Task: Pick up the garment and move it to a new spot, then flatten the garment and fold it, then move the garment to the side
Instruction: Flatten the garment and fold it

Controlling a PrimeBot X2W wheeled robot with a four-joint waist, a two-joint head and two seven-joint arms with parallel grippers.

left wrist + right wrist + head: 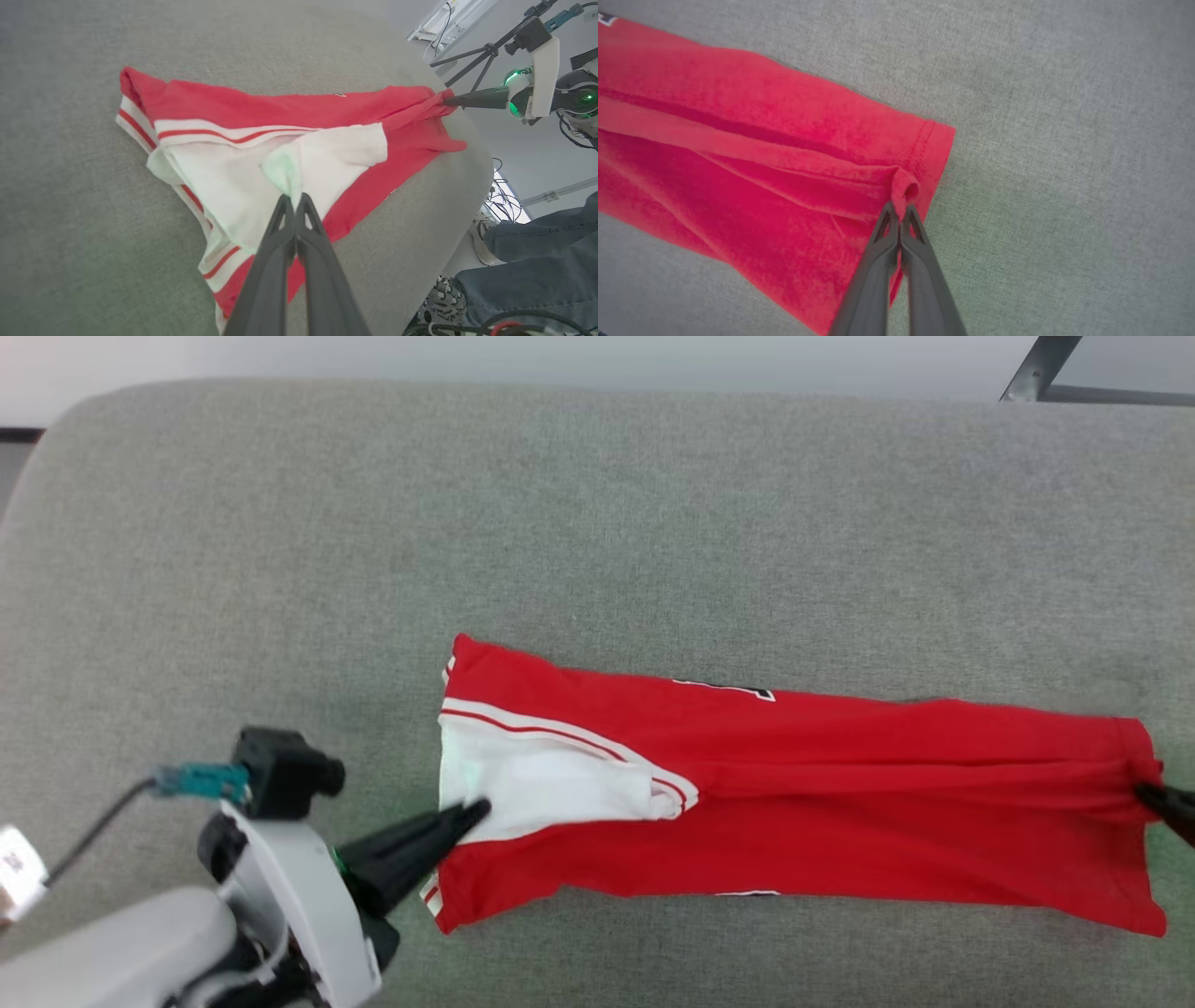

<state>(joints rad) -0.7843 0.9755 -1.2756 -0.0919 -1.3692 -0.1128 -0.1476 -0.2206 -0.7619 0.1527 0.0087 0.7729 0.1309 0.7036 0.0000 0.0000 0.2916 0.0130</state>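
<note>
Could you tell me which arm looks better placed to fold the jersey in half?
Probably right: the right gripper is shut on the garment's hem edge, ready to carry it over. The left gripper pinches only the tucked white sleeve, which might pull loose.

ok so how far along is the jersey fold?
Done: the red jersey lies on the grey cushion, sides folded in to a long strip. In hand: left gripper shut on the white sleeve end, right gripper shut on the hem. Left: crosswise folds, then moving it aside.
</note>
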